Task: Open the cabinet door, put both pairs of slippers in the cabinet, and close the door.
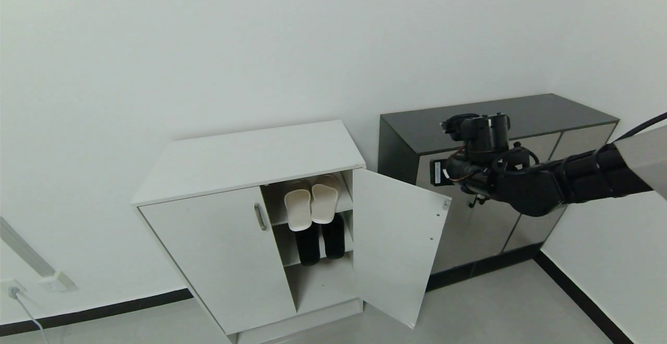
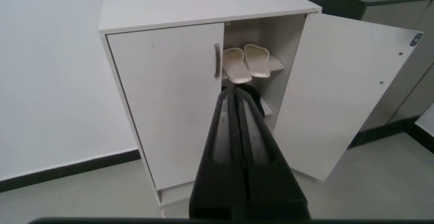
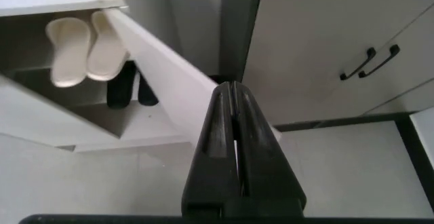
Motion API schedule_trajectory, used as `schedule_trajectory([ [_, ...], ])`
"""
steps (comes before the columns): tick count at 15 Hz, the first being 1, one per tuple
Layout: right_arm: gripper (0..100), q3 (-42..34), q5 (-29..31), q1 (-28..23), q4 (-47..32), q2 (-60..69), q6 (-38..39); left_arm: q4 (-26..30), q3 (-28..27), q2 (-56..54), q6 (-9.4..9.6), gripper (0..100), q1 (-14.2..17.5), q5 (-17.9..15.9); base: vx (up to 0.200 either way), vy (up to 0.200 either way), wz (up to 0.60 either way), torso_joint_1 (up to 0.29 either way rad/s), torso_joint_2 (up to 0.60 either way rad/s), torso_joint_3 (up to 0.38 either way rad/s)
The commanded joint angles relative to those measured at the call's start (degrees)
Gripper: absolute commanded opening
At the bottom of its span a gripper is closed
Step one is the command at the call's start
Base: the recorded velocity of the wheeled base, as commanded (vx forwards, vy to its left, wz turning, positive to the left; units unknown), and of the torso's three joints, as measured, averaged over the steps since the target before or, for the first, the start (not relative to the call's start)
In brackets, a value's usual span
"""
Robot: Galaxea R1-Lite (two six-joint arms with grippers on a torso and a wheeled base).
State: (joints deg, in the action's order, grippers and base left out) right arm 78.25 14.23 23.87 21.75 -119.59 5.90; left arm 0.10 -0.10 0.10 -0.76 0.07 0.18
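The white cabinet point(image 1: 250, 156) stands with its right door point(image 1: 396, 240) swung open and its left door point(image 1: 219, 255) closed. A white pair of slippers point(image 1: 311, 206) rests on the upper shelf, and a black pair point(image 1: 320, 242) on the shelf below. My right gripper point(image 1: 437, 172) hangs just right of the open door's outer edge. In the right wrist view it point(image 3: 230, 88) is shut and empty, close to the door point(image 3: 169, 75). My left gripper point(image 2: 234, 95) is shut and empty, facing the cabinet front below the white slippers point(image 2: 251, 61).
A dark grey sideboard point(image 1: 500, 120) with black handles point(image 3: 369, 61) stands to the right of the cabinet, behind the right arm. A wall socket with a cable point(image 1: 13, 289) sits low on the left. Bare floor point(image 1: 495, 307) lies in front.
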Motion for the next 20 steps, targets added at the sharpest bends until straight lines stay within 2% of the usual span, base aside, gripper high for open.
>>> schedule_trajectory([
  [1,0,3.0,-0.1,-2.0,0.0,-5.7,0.1,0.0,0.0,0.0,-0.04,0,0.0,0.0,0.0,0.0,0.0,0.0,0.0,0.0],
  [13,0,7.6,-0.3,-3.7,0.5,-13.7,1.3,0.0,0.0,0.0,-0.04,0,0.0,0.1,0.0,0.0,0.0,0.0,0.0,0.0],
  [20,0,7.7,-0.3,-4.0,0.4,-14.3,1.4,0.0,0.0,0.0,-0.04,0,0.0,0.1,0.0,0.0,0.0,0.0,0.0,0.0],
])
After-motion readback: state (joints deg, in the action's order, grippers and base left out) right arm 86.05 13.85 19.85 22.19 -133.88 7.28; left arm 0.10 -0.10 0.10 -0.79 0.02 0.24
